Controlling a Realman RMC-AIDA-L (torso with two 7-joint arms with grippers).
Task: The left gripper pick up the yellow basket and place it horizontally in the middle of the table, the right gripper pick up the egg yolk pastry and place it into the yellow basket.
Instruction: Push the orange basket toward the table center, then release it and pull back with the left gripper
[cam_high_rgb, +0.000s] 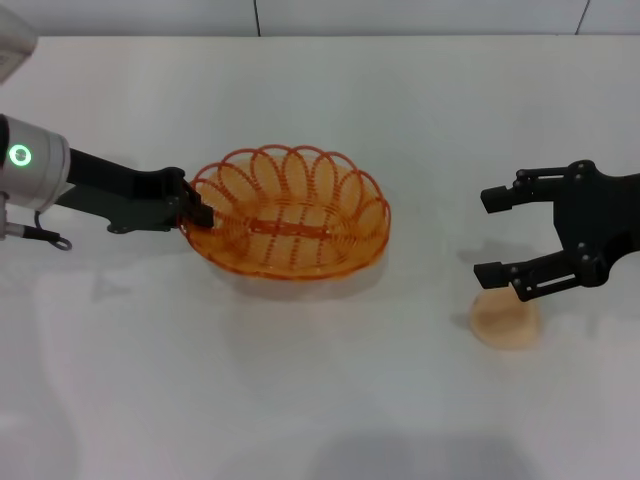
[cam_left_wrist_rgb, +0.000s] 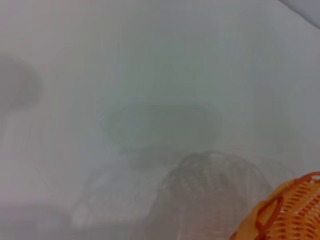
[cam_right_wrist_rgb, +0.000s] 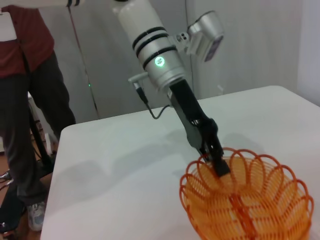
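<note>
The yellow basket (cam_high_rgb: 290, 212) is in the middle of the table (cam_high_rgb: 320, 400), long side across. My left gripper (cam_high_rgb: 197, 215) is shut on the basket's left rim. In the left wrist view, a corner of the basket (cam_left_wrist_rgb: 290, 212) shows with its shadow apart from it on the table, so it seems held a little above the surface. The right wrist view shows the left gripper (cam_right_wrist_rgb: 216, 160) clamped on the basket (cam_right_wrist_rgb: 250, 200) rim. The egg yolk pastry (cam_high_rgb: 506, 320) lies on the table at the right. My right gripper (cam_high_rgb: 490, 237) is open just above and behind the pastry, not touching it.
A person (cam_right_wrist_rgb: 25, 100) in a red top and dark trousers stands beyond the table's left end. The table's far edge meets a wall (cam_high_rgb: 400, 15).
</note>
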